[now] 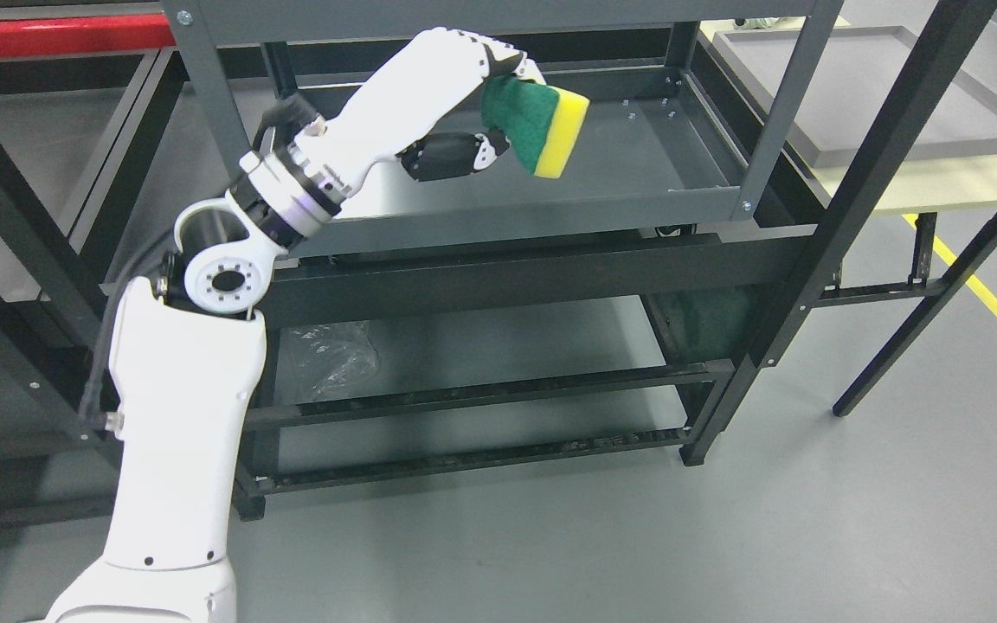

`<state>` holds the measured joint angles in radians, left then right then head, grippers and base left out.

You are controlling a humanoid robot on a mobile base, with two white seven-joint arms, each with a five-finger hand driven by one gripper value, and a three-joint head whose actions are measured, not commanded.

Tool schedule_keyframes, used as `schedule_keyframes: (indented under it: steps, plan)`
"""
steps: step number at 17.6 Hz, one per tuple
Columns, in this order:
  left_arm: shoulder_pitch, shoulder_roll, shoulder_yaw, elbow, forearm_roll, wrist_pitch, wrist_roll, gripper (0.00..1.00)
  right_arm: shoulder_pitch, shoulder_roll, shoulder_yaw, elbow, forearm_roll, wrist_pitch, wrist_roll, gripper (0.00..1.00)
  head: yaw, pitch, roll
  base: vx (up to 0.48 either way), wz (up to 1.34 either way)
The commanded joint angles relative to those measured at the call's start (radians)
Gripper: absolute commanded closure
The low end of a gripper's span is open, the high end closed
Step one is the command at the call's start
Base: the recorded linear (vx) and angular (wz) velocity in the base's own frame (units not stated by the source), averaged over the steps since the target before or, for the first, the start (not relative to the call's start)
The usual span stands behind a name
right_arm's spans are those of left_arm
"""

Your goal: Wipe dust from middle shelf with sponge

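Left arm (178,450) cut off at bottom edge — grey tray (879,95) reaching right edge.

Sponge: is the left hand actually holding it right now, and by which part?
Yes. The left hand holds the sponge by its green scouring side, fingers over the top; the yellow foam side is free.

The left arm (178,433) is clad in smooth white shells, the long lower segment dotted with a few small dark screw holes near its base. A round white joint cap (223,281) carries a black centre ringed by tiny holes. Beyond it sit a polished metal cylinder and a black-and-silver banded wrist collar. A dark cable (100,346) runs along the left side (it ends at a small metal fitting). The left hand (455,112) is white with black thumb segments and knuckle joints.
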<state>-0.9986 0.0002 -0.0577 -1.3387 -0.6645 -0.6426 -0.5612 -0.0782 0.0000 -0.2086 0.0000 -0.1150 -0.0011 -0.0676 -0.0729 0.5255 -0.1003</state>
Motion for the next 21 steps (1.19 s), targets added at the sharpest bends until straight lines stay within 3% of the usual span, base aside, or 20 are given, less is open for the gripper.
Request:
schedule_keyframes:
  steps: [1,5,13,21]
  plan:
    - [-0.162,0.017,-0.014,0.019,-0.128,-0.002,-0.087,1.0,0.001,-0.017,0.0,-0.017,0.0,0.073,-0.005,0.0,0.0,0.0,0.0,0.041,-0.06]
    - [-0.207,0.02,-0.014,0.018,-0.211,-0.012,-0.152,1.0,0.0,-0.017,0.0,-0.017,0.0,0.072,-0.005,0.0,0.0,0.0,0.0,0.053,-0.1]
    - [-0.173,0.202,0.022,0.018,-0.221,-0.04,-0.154,0.99,0.001,-0.017,0.0,-0.017,0.0,0.072,-0.005,0.0,0.0,0.0,0.0,0.079,-0.09]
    - [-0.201,0.287,0.013,0.036,-0.221,-0.054,-0.157,0.99,0.001,-0.017,0.0,-0.017,0.0,0.072,-0.005,0.0,0.0,0.0,0.0,0.08,0.04]
